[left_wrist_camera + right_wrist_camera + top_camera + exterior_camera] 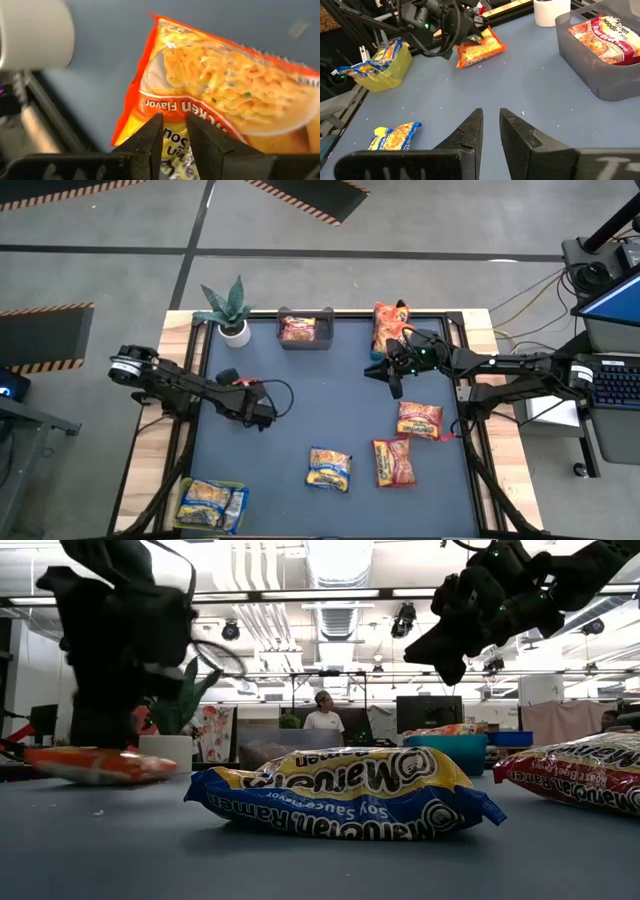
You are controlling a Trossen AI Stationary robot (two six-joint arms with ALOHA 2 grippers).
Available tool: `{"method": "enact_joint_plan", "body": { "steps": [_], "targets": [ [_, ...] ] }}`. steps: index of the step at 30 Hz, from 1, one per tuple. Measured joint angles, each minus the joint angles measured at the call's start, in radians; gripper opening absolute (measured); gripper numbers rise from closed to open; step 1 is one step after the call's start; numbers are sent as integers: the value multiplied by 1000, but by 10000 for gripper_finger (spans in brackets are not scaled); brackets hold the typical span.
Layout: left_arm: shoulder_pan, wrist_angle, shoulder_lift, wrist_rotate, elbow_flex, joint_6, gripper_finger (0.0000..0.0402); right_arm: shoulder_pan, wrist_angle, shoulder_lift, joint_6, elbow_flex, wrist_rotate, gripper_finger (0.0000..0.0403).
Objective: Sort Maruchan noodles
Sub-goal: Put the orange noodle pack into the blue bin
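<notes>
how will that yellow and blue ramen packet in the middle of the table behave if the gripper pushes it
The yellow and blue packet lies flat and low on the table, so it would probably slide, not tip or roll. Its glossy wrapper looks slippery, and the crimped ends look floppy, likely to crumple first. The noodle block inside may crack.

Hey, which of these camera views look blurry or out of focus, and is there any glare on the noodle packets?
Left wrist view: the orange chicken-flavor packet is fairly sharp, but the white pot is out of focus. Low view: the left arm is a dark blur, while the yellow soy sauce packet is sharp with faint sheen. Right wrist view: crisp, with its own end effector slightly soft.
</notes>
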Motion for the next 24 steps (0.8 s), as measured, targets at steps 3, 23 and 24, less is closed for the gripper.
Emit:
{"method": "enact_joint_plan", "body": {
  "steps": [3,23,24],
  "targets": [
    [2,188,-3,-29,-3,34,76,0,0,0,0,0,0,52],
    [27,465,-110,323,102,757,76,15,8,2,188,6,132,52],
    [26,483,-127,323,78,770,76,23,9,6,195,13,139,52]
  ]
}}
